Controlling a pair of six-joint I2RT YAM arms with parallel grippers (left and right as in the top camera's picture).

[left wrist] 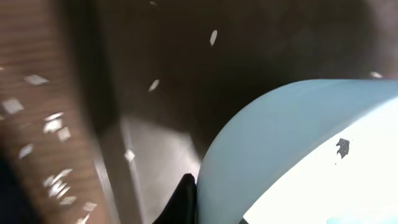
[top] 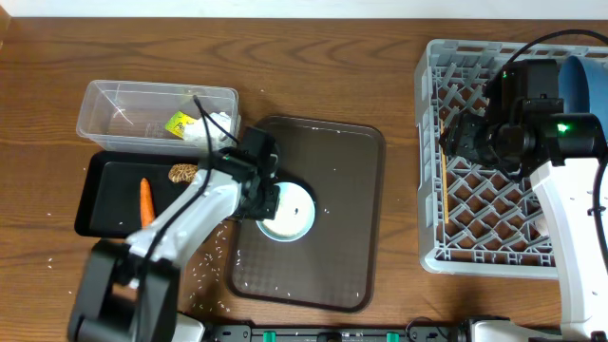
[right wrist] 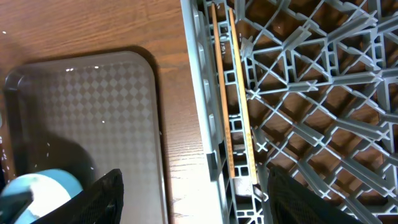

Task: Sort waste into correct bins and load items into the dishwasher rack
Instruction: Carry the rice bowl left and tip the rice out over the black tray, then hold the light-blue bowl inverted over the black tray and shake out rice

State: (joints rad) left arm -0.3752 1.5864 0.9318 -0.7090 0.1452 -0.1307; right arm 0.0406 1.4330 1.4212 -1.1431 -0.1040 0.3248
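The pale blue bowl (top: 290,213) with a white inside sits on the brown serving tray (top: 342,171). My left gripper (top: 267,197) is shut on its left rim. In the left wrist view one black finger (left wrist: 185,200) presses the bowl's outer wall (left wrist: 261,149); the other finger is hidden. My right gripper (right wrist: 193,199) is open and empty over the left edge of the grey rack (top: 475,204), where two chopsticks (right wrist: 233,93) lie. The blue dish (top: 585,81) stands in the rack's far right corner. The carrot (top: 146,200) and brown food piece (top: 182,173) lie in the black tray (top: 95,204). The wrapper (top: 178,123) and tissue (top: 211,126) lie in the clear tub (top: 123,100). The cups are out of view.
Loose rice grains (top: 204,271) are scattered on the table in front of the black tray and on the serving tray. The bowl also shows at the lower left of the right wrist view (right wrist: 37,193). The right arm covers the rack's upper middle.
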